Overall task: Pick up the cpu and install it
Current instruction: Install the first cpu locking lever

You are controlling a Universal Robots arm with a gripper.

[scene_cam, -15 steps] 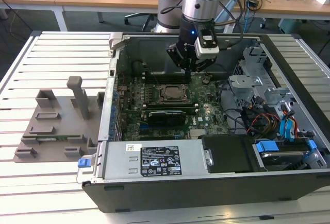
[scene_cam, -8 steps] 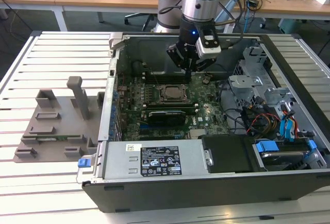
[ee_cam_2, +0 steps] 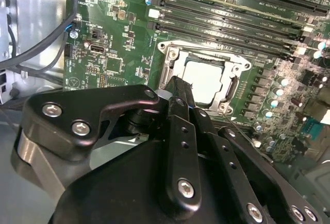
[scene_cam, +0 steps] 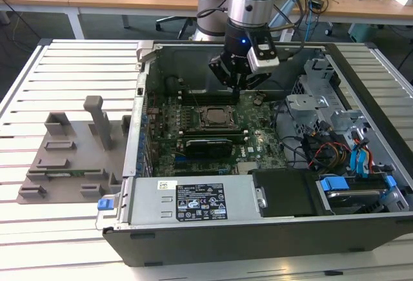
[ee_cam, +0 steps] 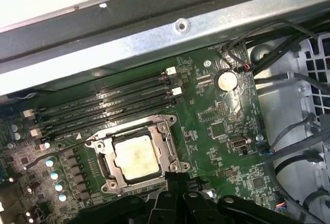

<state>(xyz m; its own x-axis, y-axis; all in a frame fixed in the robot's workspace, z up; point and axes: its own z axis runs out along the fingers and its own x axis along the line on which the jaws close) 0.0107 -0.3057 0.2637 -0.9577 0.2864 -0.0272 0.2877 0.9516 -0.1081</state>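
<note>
**Chip seated, gripper above the board**

My gripper [scene_cam: 236, 86] hangs inside the open computer case [scene_cam: 258, 239], just above the green motherboard [scene_cam: 258, 142], with its black fingers pressed together and nothing between them. In the exterior view it sits over the board's far edge, above the memory slots [scene_cam: 200, 97] and just beyond the socket frame [scene_cam: 197, 118].

The cpu [scene_cam: 215, 117] lies flat in that frame, its pale metal top facing up. In the second wrist view my closed fingertips [ee_cam_2: 178, 85] overlap the near edge of the socket frame [ee_cam_2: 170, 69], with the cpu [ee_cam_2: 203, 82] showing just past them, square within the metal surround. In the first wrist view the cpu [ee_cam: 135, 155] fills the opening of the socket frame [ee_cam: 170, 141], and the tips of my gripper [ee_cam: 178, 175] stand just beside the frame's corner. I cannot tell whether they touch it.

The long memory slots [ee_cam: 103, 108] run beside the socket, and a round coin battery [ee_cam: 226, 80] sits on the board well apart from it. In the exterior view a long black card [scene_cam: 206, 145] lies on the socket's near side and a grey power supply [scene_cam: 193, 200] sits along the case's front wall. The case rests on a slatted table [scene_cam: 64, 68], with a grey parts fixture [scene_cam: 71, 145] on the exterior view's left.
</note>
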